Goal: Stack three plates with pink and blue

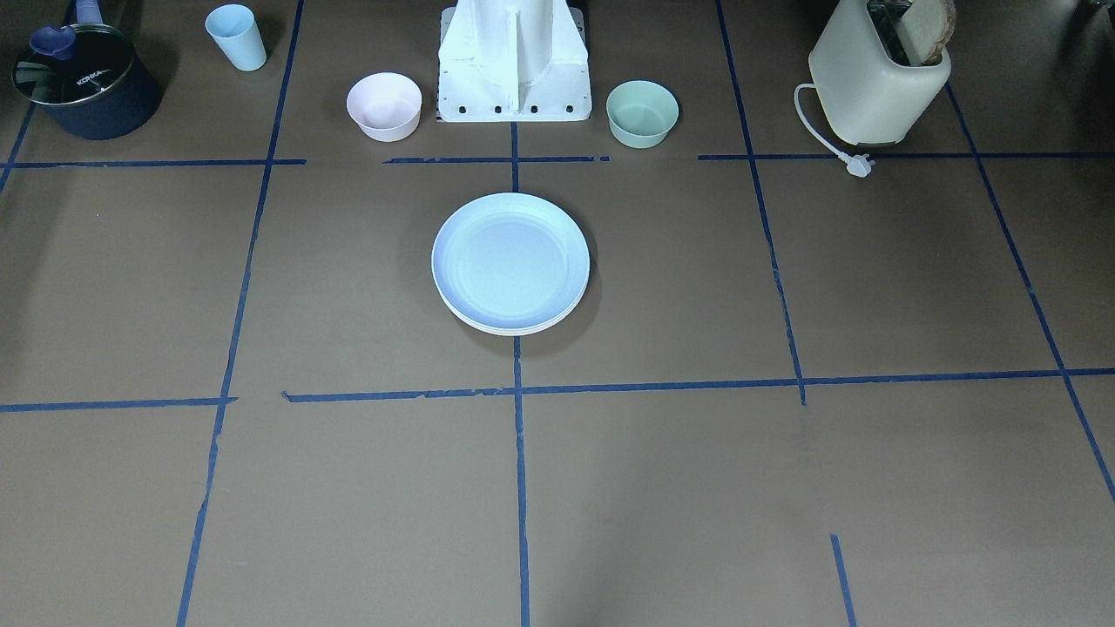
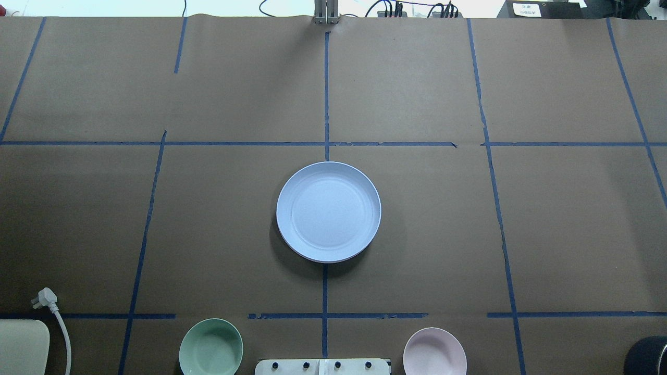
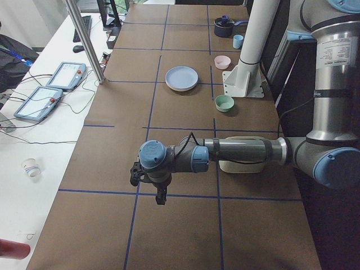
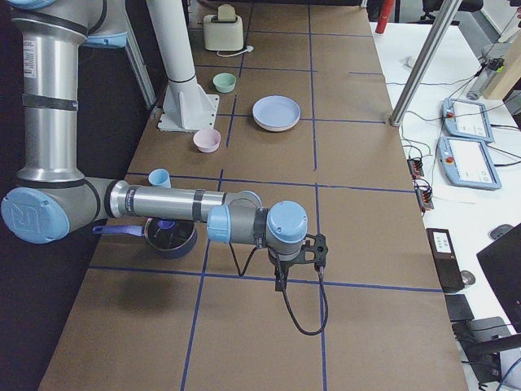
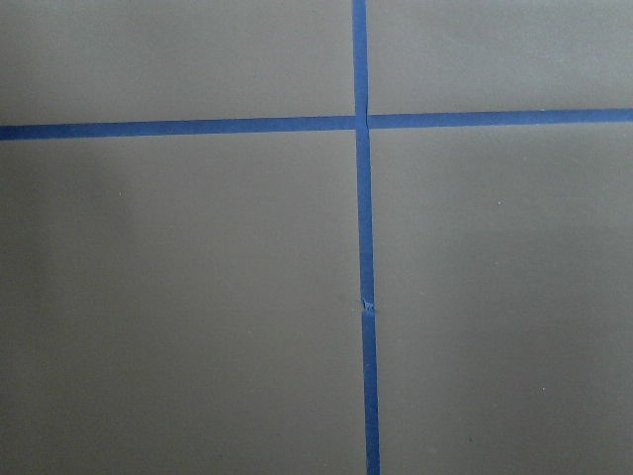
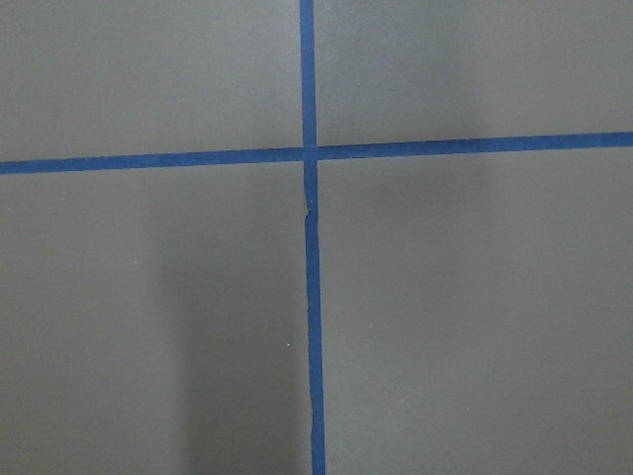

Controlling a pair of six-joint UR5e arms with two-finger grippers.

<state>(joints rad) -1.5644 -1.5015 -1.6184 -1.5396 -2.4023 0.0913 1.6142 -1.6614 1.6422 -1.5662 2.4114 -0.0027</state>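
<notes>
The pale blue plate (image 1: pixel 510 259) lies on top of a stack at the table's middle, also in the overhead view (image 2: pixel 328 210). A cream-white rim (image 1: pixel 516 330) shows under it; the pink plate is hidden. My left gripper (image 3: pixel 161 198) hangs over bare table far from the stack, seen only in the exterior left view; I cannot tell if it is open or shut. My right gripper (image 4: pixel 281 283) hangs likewise at the other end, seen only in the exterior right view; I cannot tell its state. Both wrist views show only brown table and blue tape.
A small pink bowl (image 1: pixel 384 105) and a small green bowl (image 1: pixel 642 112) flank the robot base (image 1: pixel 514 65). A toaster (image 1: pixel 880 78) with a loose plug, a dark pot (image 1: pixel 85 83) and a blue cup (image 1: pixel 236 37) stand along the robot's side.
</notes>
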